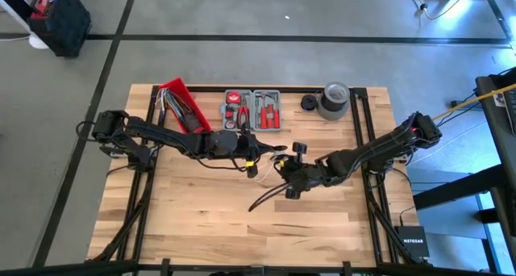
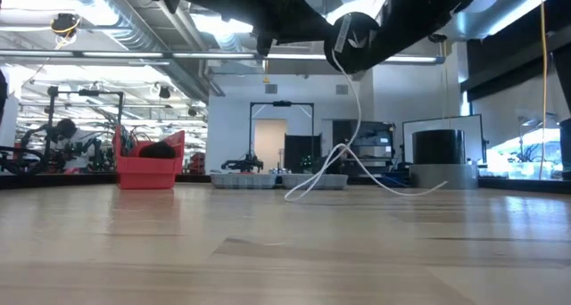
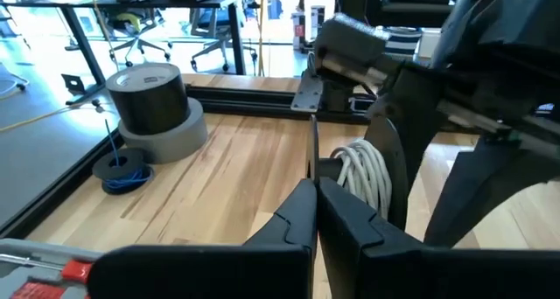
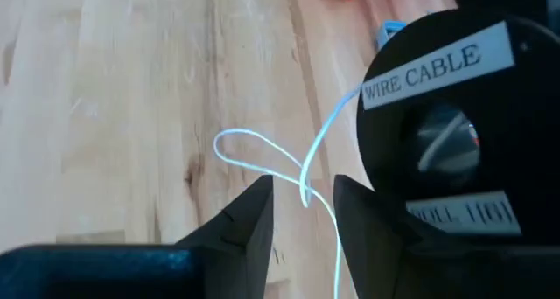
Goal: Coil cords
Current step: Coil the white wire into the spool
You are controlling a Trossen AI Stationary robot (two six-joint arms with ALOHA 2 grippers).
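Pale wooden boards make up the table (image 1: 201,219), which stands on a grey floor crossed by dark lines. Along its far edge sit a red bin (image 1: 184,103), a grey tool tray (image 1: 252,109) and a grey roll of tape (image 1: 333,101). Both arms meet over the middle of the table. The left gripper (image 3: 315,213) has its fingers pressed together, tips just beside a black spool (image 3: 385,172) wound with white cord (image 3: 366,170). The right gripper (image 4: 302,203) has its fingers apart, and the white cord runs through the gap between them, looping over the wood just beyond; the spool's label reads "WIRE CABLE". From table height, the white cord hangs from the spool and trails in loose loops on the table. A black cord (image 1: 268,197) hangs in the air near the right gripper.
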